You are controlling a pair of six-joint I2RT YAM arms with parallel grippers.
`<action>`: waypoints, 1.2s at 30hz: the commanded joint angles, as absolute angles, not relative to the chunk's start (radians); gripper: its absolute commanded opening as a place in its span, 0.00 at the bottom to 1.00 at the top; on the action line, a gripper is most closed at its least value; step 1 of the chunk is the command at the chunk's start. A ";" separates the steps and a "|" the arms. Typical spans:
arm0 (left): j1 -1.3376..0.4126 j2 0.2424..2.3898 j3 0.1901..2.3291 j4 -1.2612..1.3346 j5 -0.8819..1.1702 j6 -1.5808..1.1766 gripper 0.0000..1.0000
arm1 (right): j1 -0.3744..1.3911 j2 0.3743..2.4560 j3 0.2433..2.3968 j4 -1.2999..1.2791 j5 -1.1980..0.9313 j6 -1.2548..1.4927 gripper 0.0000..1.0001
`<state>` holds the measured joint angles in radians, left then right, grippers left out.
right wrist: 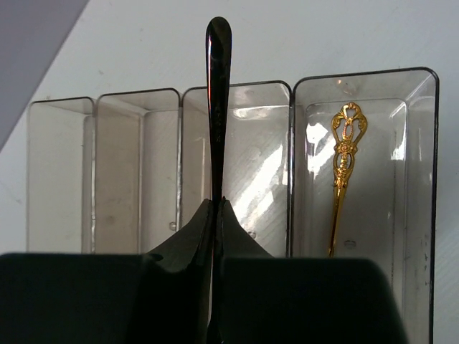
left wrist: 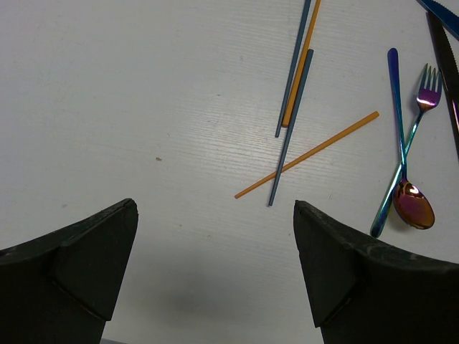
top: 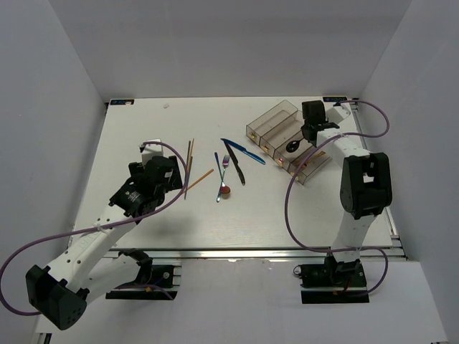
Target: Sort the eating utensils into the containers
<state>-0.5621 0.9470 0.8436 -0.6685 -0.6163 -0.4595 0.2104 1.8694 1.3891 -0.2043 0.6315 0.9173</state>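
- R claw (right wrist: 216,204): clamped on black piece (right wrist: 218,86), over containers (right wrist: 292,143), 3rd bin from left in wrist view.
- Gold-toned spoon (right wrist: 344,161): in far-right bin.
- L claw (left wrist: 215,215): fingers wide apart, empty, over worktop (left wrist: 107,107) nr chopsticks (left wrist: 295,93).
- Fork (left wrist: 428,89), iridescent spoon (left wrist: 414,206), blue knife (top: 244,152): loose on worktop.

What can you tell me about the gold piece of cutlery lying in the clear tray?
The gold utensil looks like shiny polished metal. It is slim, with an ornate openwork handle tip. It lies flat and lengthwise, slightly slanted, alone on the floor of a clear smoky plastic compartment, the furthest right in the right wrist view. Its other end is hidden, so I cannot tell whether it is a spoon or a fork.
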 commanded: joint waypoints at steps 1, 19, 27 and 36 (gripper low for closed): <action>-0.558 0.930 0.833 -0.652 -0.609 -0.453 0.98 | 0.209 1.879 1.379 -0.170 0.651 0.953 0.00; -0.558 0.930 0.834 -0.649 -0.604 -0.453 0.98 | 0.218 1.850 1.299 -0.080 0.546 0.914 0.40; -0.558 0.923 0.834 -0.652 -0.609 -0.453 0.98 | 0.254 1.798 1.367 -0.077 0.535 0.803 0.60; -0.557 0.897 0.844 -0.678 -0.689 -0.479 0.98 | 0.570 1.934 1.707 -0.337 0.439 0.354 0.83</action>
<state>-0.5621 0.9386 0.8436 -0.6701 -0.6395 -0.4648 0.4572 1.8893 1.6207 -0.2237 0.4881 0.5323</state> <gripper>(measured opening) 0.982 0.820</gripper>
